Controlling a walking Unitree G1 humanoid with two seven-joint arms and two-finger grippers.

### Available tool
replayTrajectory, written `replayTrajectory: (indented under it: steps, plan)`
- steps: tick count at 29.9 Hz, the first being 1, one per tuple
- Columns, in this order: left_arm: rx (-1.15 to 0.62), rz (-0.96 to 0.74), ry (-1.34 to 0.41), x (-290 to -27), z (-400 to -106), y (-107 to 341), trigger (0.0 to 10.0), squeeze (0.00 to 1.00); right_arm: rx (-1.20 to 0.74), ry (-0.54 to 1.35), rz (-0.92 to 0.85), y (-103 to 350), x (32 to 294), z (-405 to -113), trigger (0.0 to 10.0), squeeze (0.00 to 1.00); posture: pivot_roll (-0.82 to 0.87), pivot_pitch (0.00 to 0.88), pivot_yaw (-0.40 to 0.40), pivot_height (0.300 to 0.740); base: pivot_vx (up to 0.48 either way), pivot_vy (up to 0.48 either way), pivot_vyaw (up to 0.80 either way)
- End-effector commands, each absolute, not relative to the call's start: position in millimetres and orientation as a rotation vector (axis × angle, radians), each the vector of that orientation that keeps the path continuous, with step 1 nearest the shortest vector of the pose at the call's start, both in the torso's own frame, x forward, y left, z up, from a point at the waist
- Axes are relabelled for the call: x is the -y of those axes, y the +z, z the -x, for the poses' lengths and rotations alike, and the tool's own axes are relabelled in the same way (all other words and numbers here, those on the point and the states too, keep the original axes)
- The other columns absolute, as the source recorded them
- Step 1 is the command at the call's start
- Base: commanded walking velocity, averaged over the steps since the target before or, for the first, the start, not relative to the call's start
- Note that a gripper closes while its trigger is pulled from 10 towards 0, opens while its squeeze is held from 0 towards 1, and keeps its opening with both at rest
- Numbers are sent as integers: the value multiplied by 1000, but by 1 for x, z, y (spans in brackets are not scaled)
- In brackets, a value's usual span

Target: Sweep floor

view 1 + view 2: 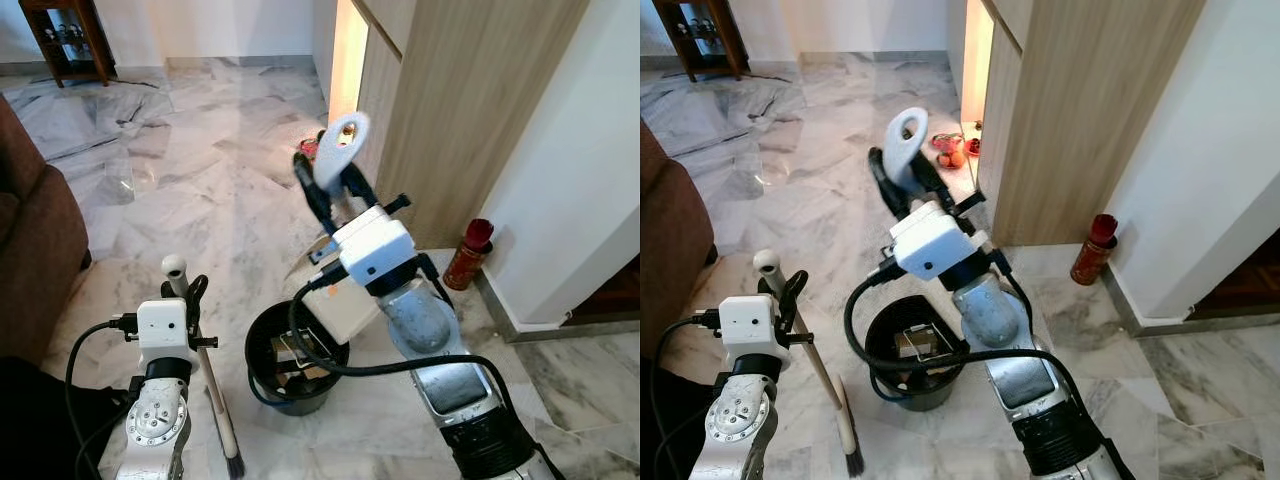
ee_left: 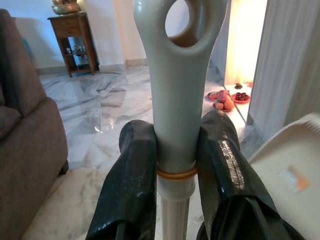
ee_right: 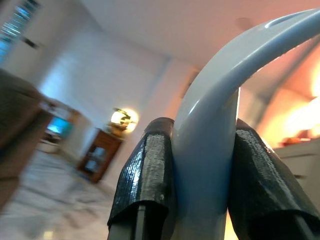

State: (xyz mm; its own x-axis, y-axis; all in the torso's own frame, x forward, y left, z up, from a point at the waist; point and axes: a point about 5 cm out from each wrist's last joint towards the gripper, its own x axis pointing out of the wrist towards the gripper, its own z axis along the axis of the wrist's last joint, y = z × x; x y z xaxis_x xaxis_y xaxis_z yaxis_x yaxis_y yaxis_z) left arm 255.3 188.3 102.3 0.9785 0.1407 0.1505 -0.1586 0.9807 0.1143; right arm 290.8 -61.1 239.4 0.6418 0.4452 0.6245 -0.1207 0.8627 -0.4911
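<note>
My left gripper (image 1: 187,293) is shut on the white handle of a hand brush (image 1: 176,270), held upright, with its dark bristles (image 1: 235,464) down at the marble floor. The left wrist view has both black fingers (image 2: 132,170) clamped on that handle (image 2: 176,90). My right gripper (image 1: 333,186) is shut on the looped white handle of a dustpan (image 1: 341,148). The pan (image 1: 347,306) hangs tilted over a black bin (image 1: 262,335) that holds some debris. The right wrist view shows the fingers (image 3: 147,170) pressed on the dustpan handle (image 3: 205,150).
A brown sofa (image 1: 30,230) stands at the left. A wooden cabinet (image 1: 460,110) and white wall are at the right, with a red bottle (image 1: 468,253) at their foot. Plates of fruit (image 1: 950,152) lie on the floor beyond. A small wooden table (image 1: 65,40) is far back.
</note>
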Motion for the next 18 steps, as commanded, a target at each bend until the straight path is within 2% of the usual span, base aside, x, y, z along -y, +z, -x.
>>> replayTrajectory:
  steps: [1, 2, 4, 6, 10, 18]
  plan:
    - [204, -133, 147, -186, -257, 113, 10000, 0, 862, 193, 488, 256, 82, -297, 10000, 0, 145, 77, -41, 740, 0, 0, 0]
    - [204, -133, 147, -186, -257, 113, 10000, 0, 862, 193, 488, 256, 82, -297, 10000, 0, 145, 77, -41, 740, 0, 0, 0]
    - [204, -134, 148, -187, -257, 113, 10000, 0, 820, 69, 512, 253, 103, -306, 10000, 0, 143, 70, -40, 740, 0, 0, 0]
    - [204, -134, 149, -187, -257, 113, 10000, 0, 799, 31, 526, 252, 109, -309, 10000, 0, 143, 70, -40, 740, 0, 0, 0]
    - [204, -133, 146, -186, -257, 112, 10000, 0, 663, -85, 530, 226, 136, -318, 10000, 0, 141, 66, -40, 740, 0, 0, 0]
    - [201, -138, 155, -190, -254, 111, 10000, 0, 462, -111, 549, 171, 152, -321, 10000, 0, 136, 60, -39, 740, 0, 0, 0]
